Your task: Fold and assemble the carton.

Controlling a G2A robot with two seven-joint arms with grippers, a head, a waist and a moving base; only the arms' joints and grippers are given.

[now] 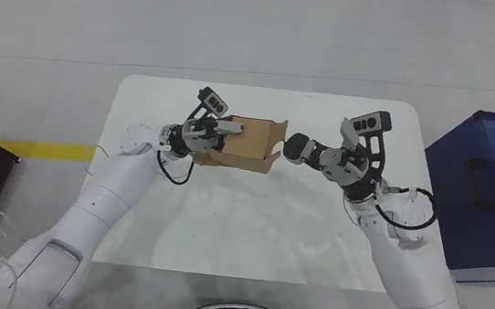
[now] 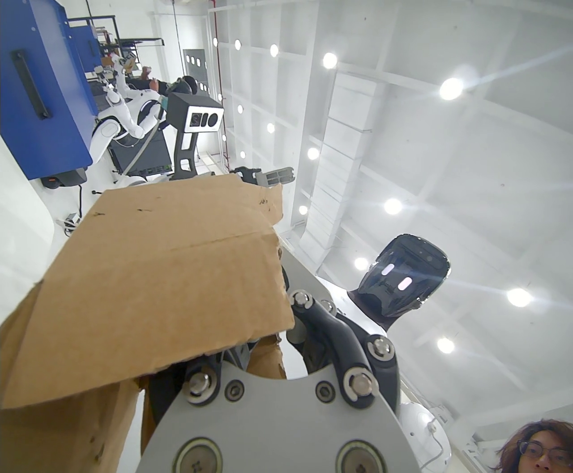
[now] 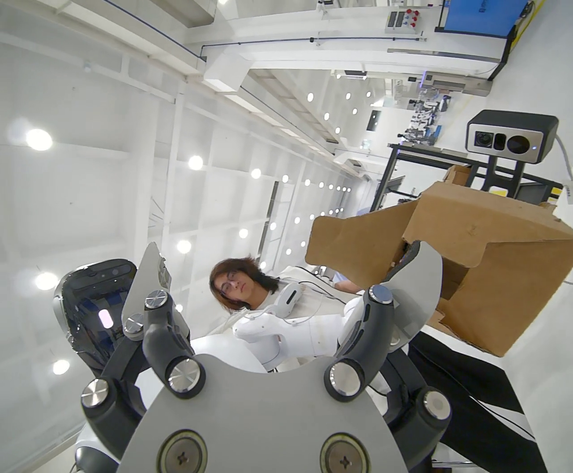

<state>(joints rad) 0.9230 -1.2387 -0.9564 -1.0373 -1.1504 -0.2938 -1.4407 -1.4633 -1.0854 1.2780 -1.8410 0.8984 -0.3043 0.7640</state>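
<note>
**Carton between both grippers, far-middle of table**

Brown carton (image 1: 247, 142) is over the far-middle part of the white table (image 1: 248, 228). It is partly formed, with one end open and flaps loose. Left gripper (image 1: 220, 133) is clamped on the carton's wall at the opposite end, and cardboard runs between its fingers (image 2: 333, 327). Right gripper (image 1: 292, 148) is at the open end, spread wide and gripping nothing. One finger (image 3: 416, 277) is just outside the opening; the other stands clear. Cannot tell whether the carton rests on the table or hangs above it.
</note>
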